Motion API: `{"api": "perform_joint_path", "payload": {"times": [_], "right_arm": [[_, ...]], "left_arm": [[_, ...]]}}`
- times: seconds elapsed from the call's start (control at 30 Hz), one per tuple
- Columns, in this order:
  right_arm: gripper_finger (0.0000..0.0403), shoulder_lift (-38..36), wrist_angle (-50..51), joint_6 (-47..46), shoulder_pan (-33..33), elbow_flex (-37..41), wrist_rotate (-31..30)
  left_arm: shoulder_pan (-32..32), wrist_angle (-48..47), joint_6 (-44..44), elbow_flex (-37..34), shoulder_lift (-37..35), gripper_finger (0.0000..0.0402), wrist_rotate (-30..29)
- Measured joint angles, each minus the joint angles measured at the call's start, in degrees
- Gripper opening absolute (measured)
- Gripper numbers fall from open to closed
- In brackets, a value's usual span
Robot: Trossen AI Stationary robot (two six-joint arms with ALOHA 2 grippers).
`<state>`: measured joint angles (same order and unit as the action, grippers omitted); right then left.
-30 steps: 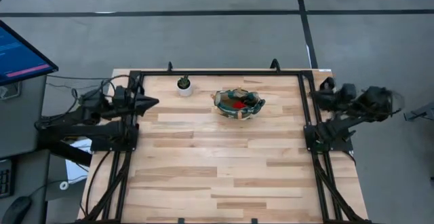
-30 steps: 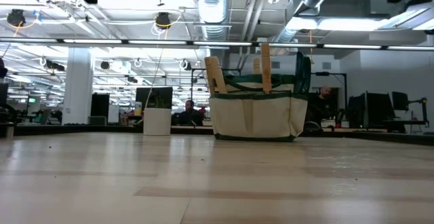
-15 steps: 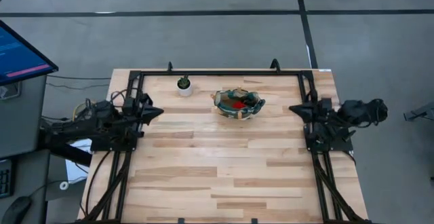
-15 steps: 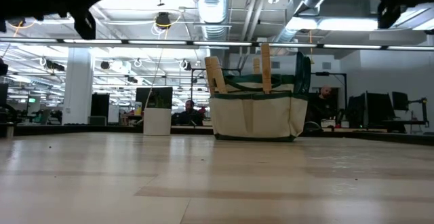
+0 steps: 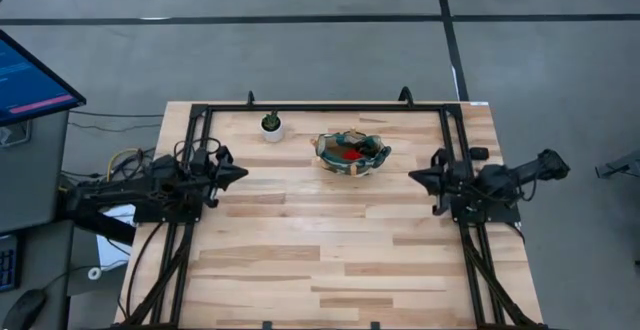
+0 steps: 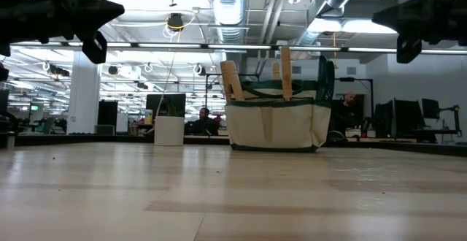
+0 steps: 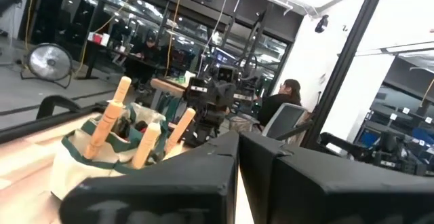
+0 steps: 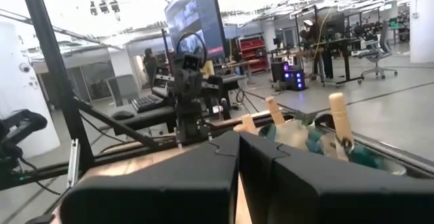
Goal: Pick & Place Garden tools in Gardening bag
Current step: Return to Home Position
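- High view: the left gripper (image 5: pixel 236 173) sat at the 9 o'clock edge of the table (image 5: pixel 320 260), with its tip aimed toward 3 o'clock. The left wrist view showed its two fingers (image 7: pixel 169 183) pressed together with nothing between them.
- The white pot (image 5: pixel 271 127) with its green plant stood at about 11 o'clock on the table.
- The gardening bag (image 6: pixel 273 128) stood upright toward 12 o'clock on the table, a little to the 1 o'clock side. The pot was at its 10 o'clock and apart from it, and both grippers were well away. Red showed inside it from above.
- The trowels (image 6: pixel 231 81) were in the bag with their blades down and hidden, so their long axes ran close to vertical. Their wooden handles stuck up out of the mouth.
- In the low view one handle leaned toward 11 o'clock, one pointed at 12 o'clock, and a third showed just behind that. A fourth could not be made out.
- The right gripper (image 5: pixel 416 178) sat at the 3 o'clock edge, aimed toward 9 o'clock. In the right wrist view its fingers (image 8: pixel 305 183) were closed against each other and empty.
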<state>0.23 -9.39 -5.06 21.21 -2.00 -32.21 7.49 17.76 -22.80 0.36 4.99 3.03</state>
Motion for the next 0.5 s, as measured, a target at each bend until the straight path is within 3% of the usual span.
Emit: {"api": "perform_joint_path", "payload": {"times": [0.5], "right_arm": [[0.0000, 0.02, 2.28, -5.41, -4.60, 1.58, -0.85]], "left_arm": [[0.00, 0.12, 1.37, 0.00, 2.15, 0.0001, 0.00]]}}
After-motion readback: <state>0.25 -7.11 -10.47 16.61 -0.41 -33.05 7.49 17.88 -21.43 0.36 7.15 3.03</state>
